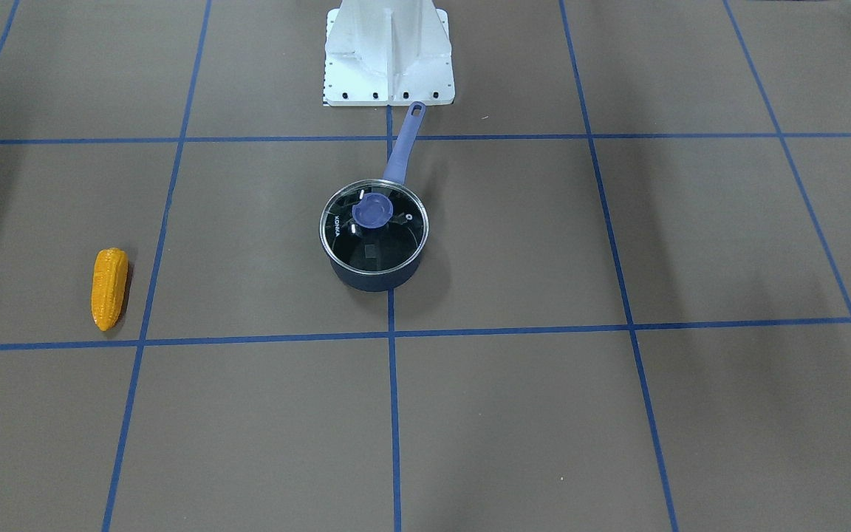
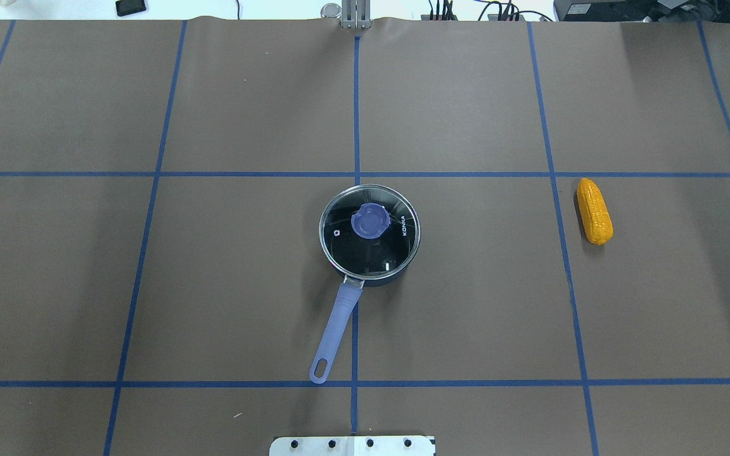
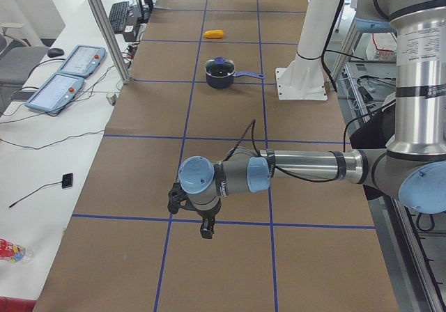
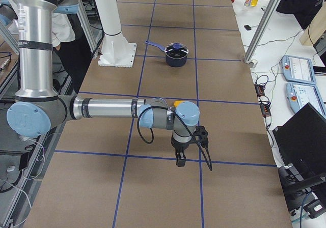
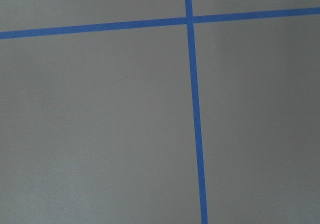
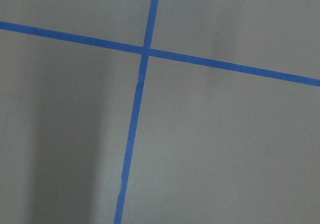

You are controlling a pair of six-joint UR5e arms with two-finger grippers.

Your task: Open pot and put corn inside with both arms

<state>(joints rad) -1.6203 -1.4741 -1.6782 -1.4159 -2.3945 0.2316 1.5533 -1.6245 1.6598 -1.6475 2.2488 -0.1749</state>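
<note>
Starting at the jaws: on the left arm (image 3: 293,166) I honestly can't tell whether they're apart or together. They only show up small and dark in the side view, pointing straight down over the bench (image 2: 213,285) near a crossing of the blue tape lines (image 2: 356,126). As for the right arm (image 4: 107,107), its jaws hang pointing down close to a tape line, and they're wide open. Neither set is holding anything that I can see. Both wrist cams show plain brown bench with a tape cross and nothing else.

Each arm is stretched out low and level at its own end of the bench, well apart from the pot (image 1: 370,279). The pot sits upright mid-bench, right on the centre tape line. The glass lid (image 1: 375,240) is on it, closed, with the periwinkle knob (image 1: 372,212) on top. Its long handle (image 1: 402,148) points back toward the white base mount (image 1: 388,52), and the tip ends just short of it.

The corn (image 2: 594,211) lies flat on the bench over on the robot's right side, well apart from the pot and just past a tape line. Nothing is touching it.
</note>
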